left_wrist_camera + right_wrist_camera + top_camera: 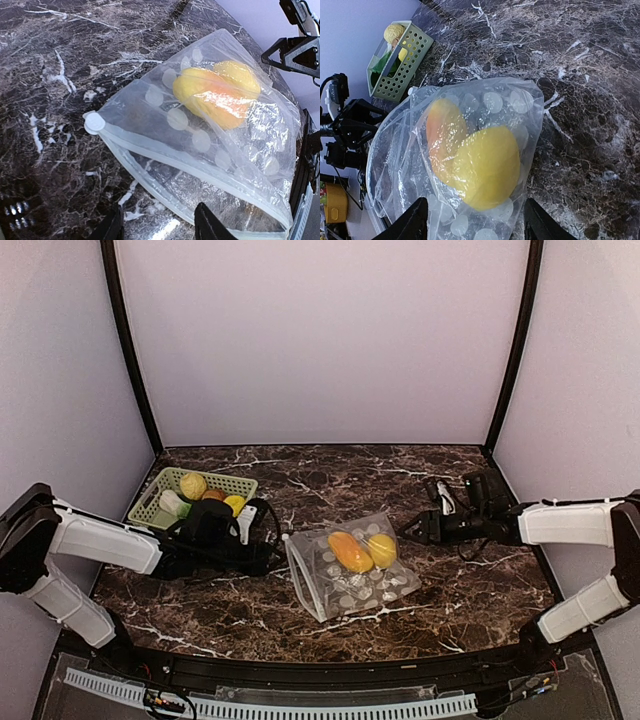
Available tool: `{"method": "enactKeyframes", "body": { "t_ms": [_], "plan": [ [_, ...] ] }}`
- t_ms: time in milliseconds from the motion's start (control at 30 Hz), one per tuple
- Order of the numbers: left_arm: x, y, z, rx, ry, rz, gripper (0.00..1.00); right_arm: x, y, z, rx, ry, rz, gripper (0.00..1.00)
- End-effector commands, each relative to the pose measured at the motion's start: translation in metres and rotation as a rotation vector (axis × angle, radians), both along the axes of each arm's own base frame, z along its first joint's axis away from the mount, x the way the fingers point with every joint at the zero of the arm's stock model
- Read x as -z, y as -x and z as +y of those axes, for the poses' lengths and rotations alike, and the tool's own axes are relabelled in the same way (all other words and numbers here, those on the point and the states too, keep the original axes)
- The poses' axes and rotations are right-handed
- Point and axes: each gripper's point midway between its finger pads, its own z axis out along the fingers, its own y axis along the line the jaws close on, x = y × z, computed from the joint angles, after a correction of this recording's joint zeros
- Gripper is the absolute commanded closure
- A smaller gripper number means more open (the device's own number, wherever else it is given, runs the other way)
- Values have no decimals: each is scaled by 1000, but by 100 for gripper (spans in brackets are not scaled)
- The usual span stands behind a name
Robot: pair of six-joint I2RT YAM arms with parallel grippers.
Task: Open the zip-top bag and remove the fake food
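The zip-top bag (345, 585) lies flat mid-table, clear with pale dots, its whitish zip strip (150, 147) on the left edge and its two lips parted. Inside it are two pieces of fake food: an orange-yellow one (350, 551) and a yellow lemon-like one (382, 550), the latter close in the right wrist view (490, 165). My left gripper (272, 560) sits low at the bag's mouth, jaws apart, and the lower lip runs between its fingertips (159, 226). At the bag's closed end, my right gripper (408, 531) stands open, its fingers (417, 220) above the table and just short of the plastic.
A pale green slotted basket (150, 505) holding several toy foods stands at the back left, just behind my left arm. Grey walls close in the dark marble table (460, 600) on three sides.
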Motion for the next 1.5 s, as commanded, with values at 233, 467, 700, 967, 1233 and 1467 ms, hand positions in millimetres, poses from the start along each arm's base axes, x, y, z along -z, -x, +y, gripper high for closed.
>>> {"method": "enactKeyframes", "body": {
  "t_ms": [233,467,700,967,1233,1467],
  "plan": [
    [12,-1,-39,23,70,73,57,11,-29,24,-77,-33,19,32],
    [22,-12,-69,44,103,89,57,24,-32,33,-100,-81,63,38],
    [20,-30,-93,42,160,86,53,42,-31,37,-113,-90,104,50],
    [21,-44,-109,29,192,92,39,57,-25,40,-128,-95,135,80],
    [20,-32,-128,98,249,120,25,62,-10,50,-159,-101,150,95],
    [28,-24,-139,125,228,131,24,64,1,61,-182,-110,157,100]
  ]
}}
